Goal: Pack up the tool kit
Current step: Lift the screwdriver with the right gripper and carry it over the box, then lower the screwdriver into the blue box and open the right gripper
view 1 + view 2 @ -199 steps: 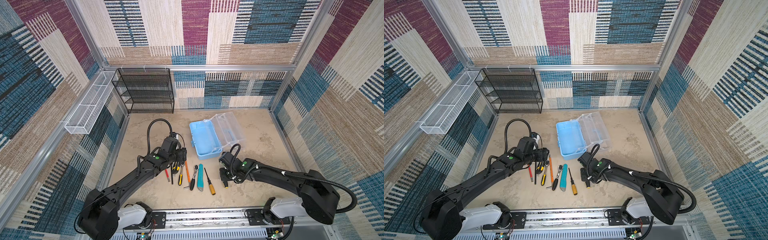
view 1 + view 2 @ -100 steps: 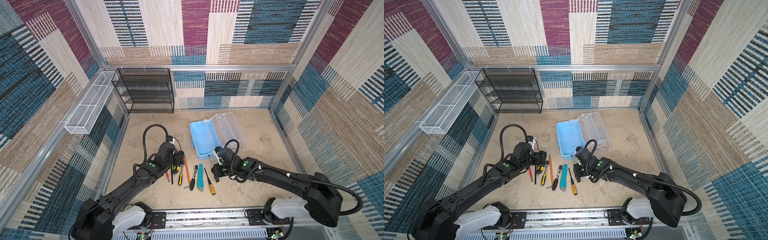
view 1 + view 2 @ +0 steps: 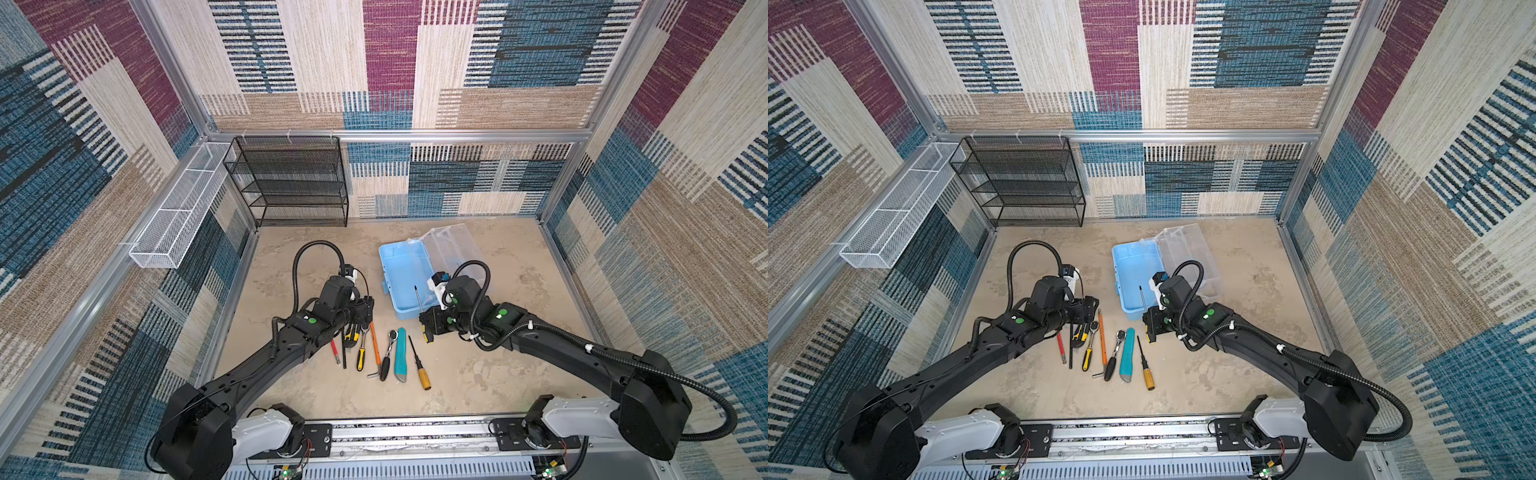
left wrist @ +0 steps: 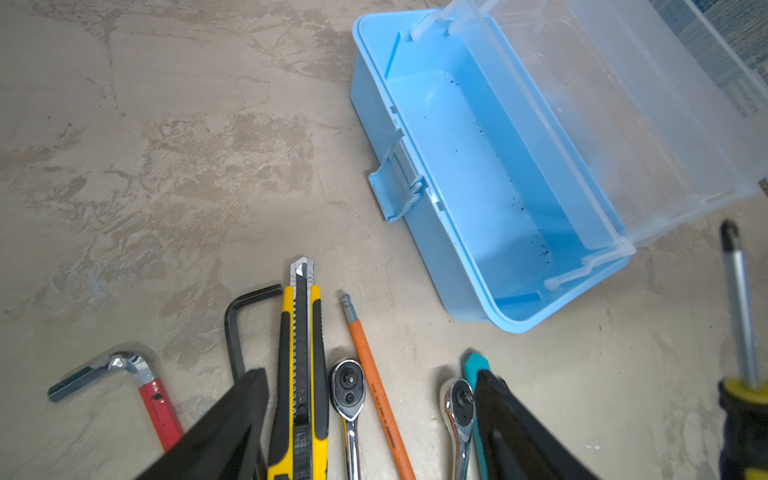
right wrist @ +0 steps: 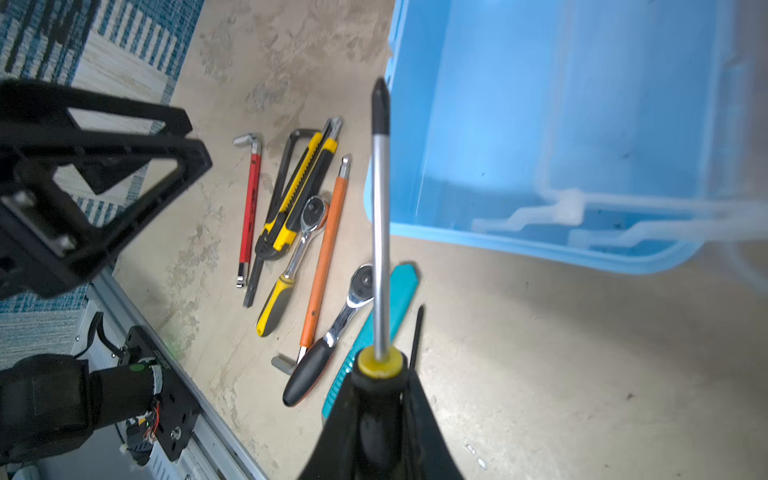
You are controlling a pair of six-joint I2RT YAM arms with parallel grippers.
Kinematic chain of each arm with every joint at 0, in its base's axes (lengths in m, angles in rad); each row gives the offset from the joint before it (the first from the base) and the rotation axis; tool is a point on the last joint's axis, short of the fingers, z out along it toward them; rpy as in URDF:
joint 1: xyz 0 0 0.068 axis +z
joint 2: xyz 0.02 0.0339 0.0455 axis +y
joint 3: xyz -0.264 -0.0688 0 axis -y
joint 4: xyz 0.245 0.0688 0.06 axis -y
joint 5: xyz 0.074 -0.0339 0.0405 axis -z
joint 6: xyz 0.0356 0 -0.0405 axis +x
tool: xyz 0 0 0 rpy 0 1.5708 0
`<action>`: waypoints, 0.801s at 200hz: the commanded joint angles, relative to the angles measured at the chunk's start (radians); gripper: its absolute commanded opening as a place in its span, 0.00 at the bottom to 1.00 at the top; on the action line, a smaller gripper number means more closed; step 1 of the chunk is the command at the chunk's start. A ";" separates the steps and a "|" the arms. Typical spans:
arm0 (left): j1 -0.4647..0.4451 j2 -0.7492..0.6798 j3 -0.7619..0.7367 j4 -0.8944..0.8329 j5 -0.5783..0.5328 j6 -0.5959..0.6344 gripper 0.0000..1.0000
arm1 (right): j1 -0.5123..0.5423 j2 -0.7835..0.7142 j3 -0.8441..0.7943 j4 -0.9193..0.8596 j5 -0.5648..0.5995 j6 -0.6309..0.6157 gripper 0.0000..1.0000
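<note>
Beside the toolbox [image 4: 436, 257], right fingers [image 5: 436, 453] clamping a screwdriver [image 5: 380, 232], left fingers [image 4: 224, 432] spread above tools [image 4: 299, 374]

The tabletop [image 3: 478, 382] lies bare along its right edge and between the rack [image 3: 291, 183] at the back-left corner and the tool row [image 3: 375, 345] near the front. The toolbox [image 3: 401, 274] is open, its lid [image 3: 453, 249] leaning right; the right arm [image 3: 552, 343] seems to crowd its front end.
</note>
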 commanded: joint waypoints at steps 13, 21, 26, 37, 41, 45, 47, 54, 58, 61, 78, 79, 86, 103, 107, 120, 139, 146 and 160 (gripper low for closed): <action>-0.001 -0.011 0.002 -0.027 0.024 0.048 0.89 | -0.085 0.017 0.092 -0.012 -0.009 -0.121 0.05; 0.000 -0.019 -0.004 -0.020 0.022 0.050 0.90 | -0.109 0.024 0.116 -0.023 -0.006 -0.145 0.05; -0.001 -0.022 -0.008 -0.016 0.019 0.050 0.91 | -0.126 0.026 0.129 -0.030 -0.005 -0.161 0.05; -0.001 -0.027 -0.009 -0.011 0.014 0.055 0.92 | -0.165 0.036 0.156 -0.042 0.000 -0.202 0.05; -0.002 -0.027 -0.009 -0.012 0.011 0.056 0.92 | -0.181 0.039 0.164 -0.045 0.001 -0.219 0.05; -0.001 -0.027 -0.007 -0.015 0.009 0.059 0.92 | -0.197 0.042 0.172 -0.048 0.002 -0.235 0.05; -0.002 -0.026 -0.006 -0.015 0.008 0.060 0.92 | -0.206 0.045 0.176 -0.050 0.003 -0.242 0.05; -0.002 -0.022 -0.003 -0.019 0.005 0.062 0.92 | -0.239 0.055 0.194 -0.058 0.004 -0.269 0.05; -0.001 -0.020 0.000 -0.022 0.004 0.063 0.92 | -0.256 0.060 0.205 -0.061 0.005 -0.283 0.05; -0.001 -0.018 0.002 -0.023 0.004 0.064 0.92 | -0.270 0.065 0.212 -0.062 0.004 -0.294 0.05; -0.001 -0.003 0.014 -0.032 0.011 0.061 0.92 | -0.341 0.096 0.265 -0.075 0.000 -0.351 0.05; -0.002 -0.002 0.015 -0.033 0.011 0.061 0.92 | -0.345 0.097 0.268 -0.076 0.001 -0.354 0.05; -0.002 0.005 0.020 -0.035 0.013 0.059 0.92 | -0.371 0.115 0.291 -0.083 0.004 -0.380 0.05; -0.002 0.017 0.027 -0.035 0.016 0.054 0.92 | -0.424 0.161 0.344 -0.089 0.009 -0.430 0.06; -0.002 0.018 0.029 -0.036 0.014 0.052 0.92 | -0.436 0.173 0.356 -0.089 0.008 -0.437 0.06; -0.002 0.024 0.036 -0.036 0.016 0.056 0.94 | -0.468 0.217 0.395 -0.093 0.005 -0.457 0.06; -0.004 0.024 0.041 -0.045 0.017 0.065 0.99 | -0.487 0.283 0.449 -0.107 0.044 -0.491 0.06; -0.003 0.025 0.041 -0.046 0.015 0.070 0.99 | -0.490 0.303 0.467 -0.112 0.064 -0.505 0.06; -0.003 0.023 0.041 -0.049 0.012 0.072 0.99 | -0.495 0.347 0.499 -0.130 0.096 -0.530 0.06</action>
